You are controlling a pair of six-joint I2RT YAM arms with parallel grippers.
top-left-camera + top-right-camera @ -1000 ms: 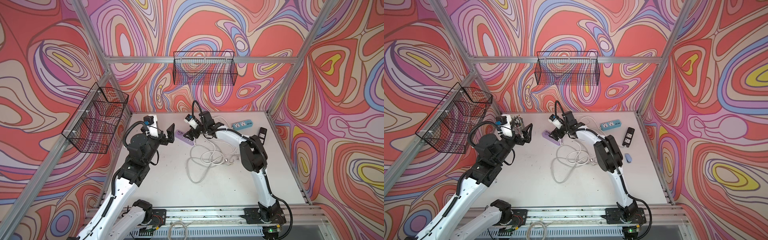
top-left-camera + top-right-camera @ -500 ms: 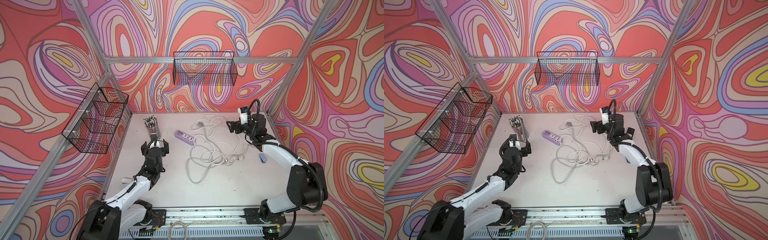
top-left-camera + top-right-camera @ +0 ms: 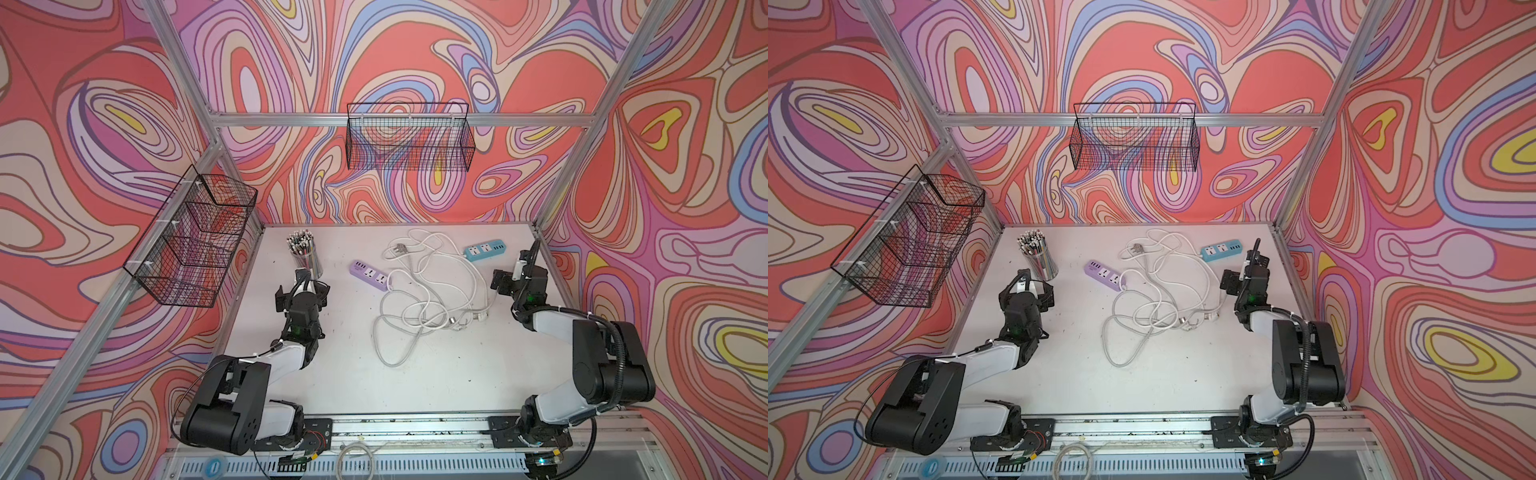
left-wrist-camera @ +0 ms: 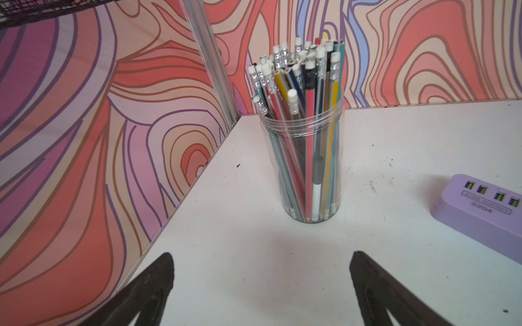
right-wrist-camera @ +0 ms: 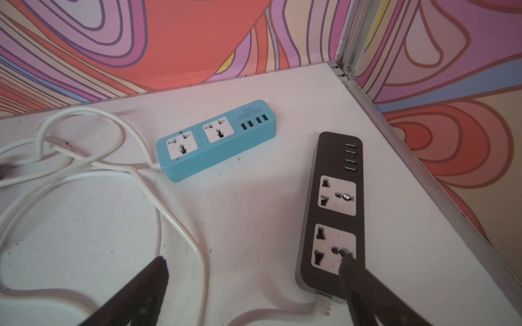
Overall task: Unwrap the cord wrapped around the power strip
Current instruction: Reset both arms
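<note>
A purple power strip (image 3: 371, 275) lies mid-table, and its end shows in the left wrist view (image 4: 485, 214). A blue power strip (image 3: 485, 249) lies at the back right, also seen in the right wrist view (image 5: 216, 138). White cords (image 3: 432, 291) sprawl between them in loose tangled loops, and no cord is wound round any strip I can see. A black power strip (image 5: 333, 209) lies by the right wall. My left gripper (image 3: 302, 289) (image 4: 261, 259) is open and empty before the pencil jar. My right gripper (image 3: 519, 276) (image 5: 252, 264) is open, one finger over the black strip's near end.
A clear jar of pencils (image 3: 305, 255) (image 4: 308, 158) stands at the back left, just ahead of my left gripper. Wire baskets hang on the back wall (image 3: 409, 139) and the left wall (image 3: 195, 237). Aluminium frame posts (image 5: 348, 36) mark the corners.
Both arms have drawn back from the purple strip, the left lowering to the pencil jar, the right moving across to the right edge. Both grippers stayed open. The cords now lie spread out.
</note>
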